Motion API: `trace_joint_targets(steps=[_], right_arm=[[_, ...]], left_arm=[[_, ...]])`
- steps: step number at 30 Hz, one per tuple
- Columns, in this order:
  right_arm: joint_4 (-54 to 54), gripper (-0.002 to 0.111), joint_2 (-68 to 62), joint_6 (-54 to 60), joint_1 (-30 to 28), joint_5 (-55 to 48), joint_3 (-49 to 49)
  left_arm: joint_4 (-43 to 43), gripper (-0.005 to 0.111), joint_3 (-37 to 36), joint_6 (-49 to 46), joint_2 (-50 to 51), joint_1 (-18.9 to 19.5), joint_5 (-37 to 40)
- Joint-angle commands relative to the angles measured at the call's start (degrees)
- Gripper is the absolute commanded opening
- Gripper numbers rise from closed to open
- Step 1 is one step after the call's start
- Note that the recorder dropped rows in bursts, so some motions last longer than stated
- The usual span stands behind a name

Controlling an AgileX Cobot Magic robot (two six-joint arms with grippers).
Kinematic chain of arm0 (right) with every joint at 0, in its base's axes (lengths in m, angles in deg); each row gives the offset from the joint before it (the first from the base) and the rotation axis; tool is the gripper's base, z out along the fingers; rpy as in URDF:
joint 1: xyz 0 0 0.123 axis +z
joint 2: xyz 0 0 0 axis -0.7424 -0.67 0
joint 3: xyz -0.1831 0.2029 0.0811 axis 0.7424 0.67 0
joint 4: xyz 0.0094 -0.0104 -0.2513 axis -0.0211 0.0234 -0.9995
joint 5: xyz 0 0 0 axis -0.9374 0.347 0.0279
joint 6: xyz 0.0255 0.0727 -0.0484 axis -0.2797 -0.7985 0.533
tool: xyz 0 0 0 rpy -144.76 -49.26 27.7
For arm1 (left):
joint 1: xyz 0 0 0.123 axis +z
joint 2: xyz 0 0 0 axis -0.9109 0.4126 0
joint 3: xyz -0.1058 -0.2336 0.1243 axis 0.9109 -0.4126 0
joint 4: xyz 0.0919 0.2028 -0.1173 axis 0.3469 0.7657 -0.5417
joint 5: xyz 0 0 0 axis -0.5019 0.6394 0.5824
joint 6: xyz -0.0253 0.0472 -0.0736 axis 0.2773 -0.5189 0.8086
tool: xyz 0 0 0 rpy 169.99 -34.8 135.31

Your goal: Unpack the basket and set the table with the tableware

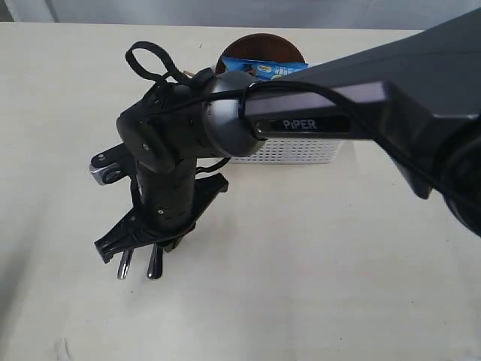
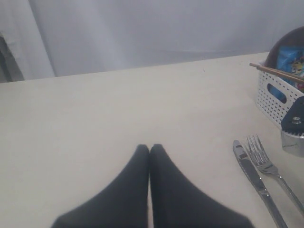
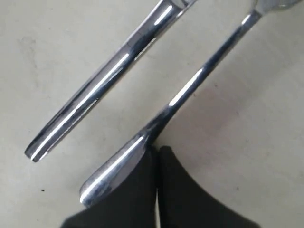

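The steel knife and fork lie side by side on the table. In the exterior view only their handle ends show, knife and fork, under my right gripper. It points down at them. In its wrist view my right gripper is shut and empty, its tips against the table beside the fork handle, with the knife handle further off. My left gripper is shut and empty over bare table. The white basket stands behind the right arm.
A dark brown plate and a blue snack bag stick out of the basket. Wooden chopsticks lie across the basket rim. The right arm spans the scene from the right. A pale wall rises behind the table's far edge.
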Motion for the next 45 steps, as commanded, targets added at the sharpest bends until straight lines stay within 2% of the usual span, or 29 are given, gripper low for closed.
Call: trace_joint_targets(steps=[1,8,19,25,34,38,45], right_arm=[[-1.92,-0.001,2.32,0.54,0.05,-0.49,-0.04],[-13.38,-0.001,9.61,-4.14,-1.65,-1.3,-0.04],[-13.38,-0.001,19.34,0.61,-13.99,-2.52,0.2],[-13.38,-0.001,20.3,4.47,-22.25,-2.58,0.2],[-13.38,-0.001,20.3,4.29,-30.0,-2.3,0.2],[-13.29,-0.001,20.3,1.87,-32.42,-2.93,0.2],[-14.5,0.0,20.02,0.95,-32.42,-3.19,0.2]], left_arm=[[0.19,0.0,-0.1,0.2,-0.15,0.08,-0.45],[-0.2,0.0,-0.1,0.2,-0.15,0.08,-0.45],[-0.2,0.0,-0.1,0.2,-0.15,0.08,-0.45],[-0.2,0.0,-0.1,0.2,-0.15,0.08,-0.45],[-0.2,0.0,-0.1,0.2,-0.15,0.08,-0.45],[-0.2,0.0,-0.1,0.2,-0.15,0.08,-0.45],[-0.2,0.0,-0.1,0.2,-0.15,0.08,-0.45]])
